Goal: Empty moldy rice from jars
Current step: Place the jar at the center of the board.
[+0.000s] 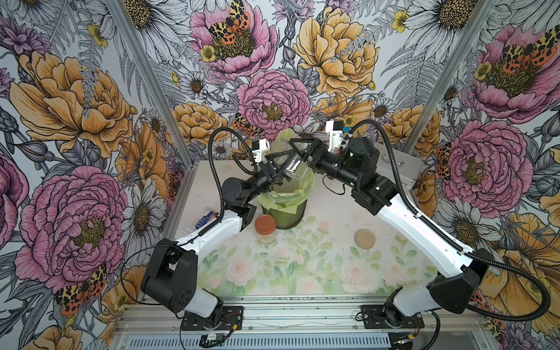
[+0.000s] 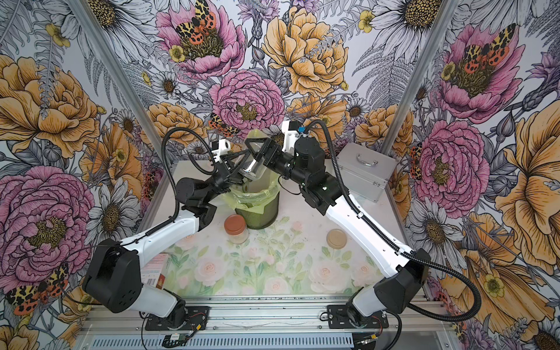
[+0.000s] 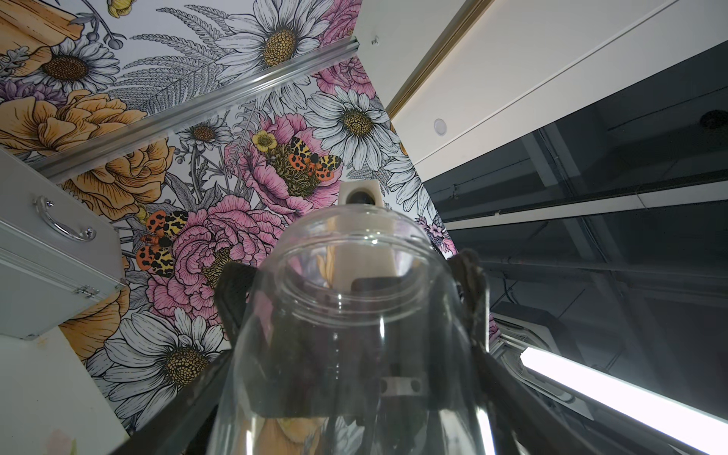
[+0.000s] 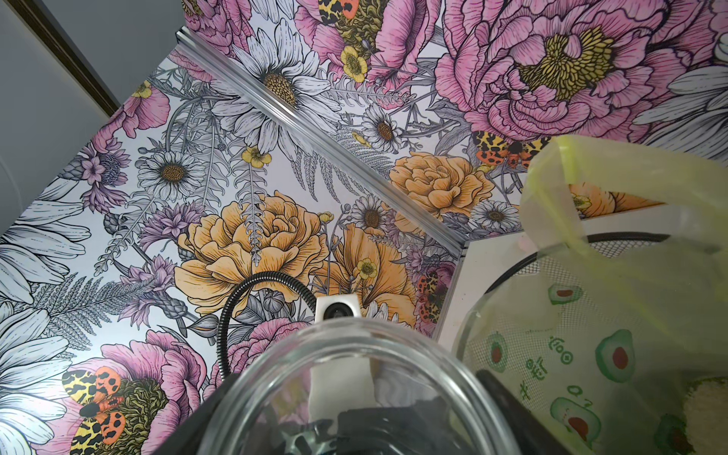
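This was a robotics lab test booth: an aluminium frame (image 1: 146, 75) lined with printed floral wallpaper (image 1: 272, 100) enclosed a small desk (image 1: 303, 260), a left arm (image 1: 212, 230) and a right arm (image 1: 424, 230) were bolted to a slotted metal rail (image 1: 303, 316), and a tube light (image 3: 614, 400) and bare ceiling showed overhead.

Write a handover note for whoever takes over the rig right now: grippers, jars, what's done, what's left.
Left gripper: shut on the open jar, held over the bin.
Right gripper: shut on the same jar.
Done: that jar looks empty; rice lies in the bin; a beige lid lies on the table.
To do: the copper-lidded jar stands closed beside the bin, rice inside.
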You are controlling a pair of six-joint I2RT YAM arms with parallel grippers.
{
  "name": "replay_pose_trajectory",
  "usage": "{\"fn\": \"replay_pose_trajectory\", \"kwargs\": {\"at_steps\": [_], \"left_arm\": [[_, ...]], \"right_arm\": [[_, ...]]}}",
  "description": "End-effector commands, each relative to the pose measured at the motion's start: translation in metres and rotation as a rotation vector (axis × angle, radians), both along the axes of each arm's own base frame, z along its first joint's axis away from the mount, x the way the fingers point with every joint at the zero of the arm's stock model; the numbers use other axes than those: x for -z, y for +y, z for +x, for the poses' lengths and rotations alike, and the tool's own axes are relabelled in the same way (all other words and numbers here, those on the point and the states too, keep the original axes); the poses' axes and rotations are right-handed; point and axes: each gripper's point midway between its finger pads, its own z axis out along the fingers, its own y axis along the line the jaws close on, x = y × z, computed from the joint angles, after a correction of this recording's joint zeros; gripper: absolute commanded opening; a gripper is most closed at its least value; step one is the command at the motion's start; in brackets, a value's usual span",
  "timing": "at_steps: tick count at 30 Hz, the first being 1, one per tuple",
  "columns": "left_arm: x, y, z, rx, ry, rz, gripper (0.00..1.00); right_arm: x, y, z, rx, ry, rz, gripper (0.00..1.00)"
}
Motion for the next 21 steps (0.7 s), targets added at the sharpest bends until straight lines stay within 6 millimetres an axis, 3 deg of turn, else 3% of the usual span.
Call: {"fn": "replay_pose_trajectory", "kwargs": {"at_steps": [1, 6, 8, 13, 21], "left_arm": [[-0.01, 0.0, -0.013, 0.024, -0.064, -0.03, 0.0], [-0.005, -0.002, -0.014, 0.031, -0.056, -0.022, 0.13], [-0.004, -0.002, -0.014, 0.031, -0.056, -0.022, 0.22], [-0.001, -0.002, -0.013, 0.028, -0.051, -0.021, 0.36], [0.004, -0.002, -0.012, 0.021, -0.042, -0.017, 0.48]], "right_arm": [[0.001, 0.007, -0.002, -0.01, -0.022, -0.019, 0.47], [-0.002, 0.006, -0.002, -0.004, -0.027, -0.016, 0.44], [-0.004, 0.005, -0.003, -0.003, -0.031, -0.013, 0.37], [-0.007, 0.002, -0.003, 0.005, -0.036, -0.011, 0.32], [-0.009, 0.001, -0.003, 0.006, -0.039, -0.006, 0.2]]}}
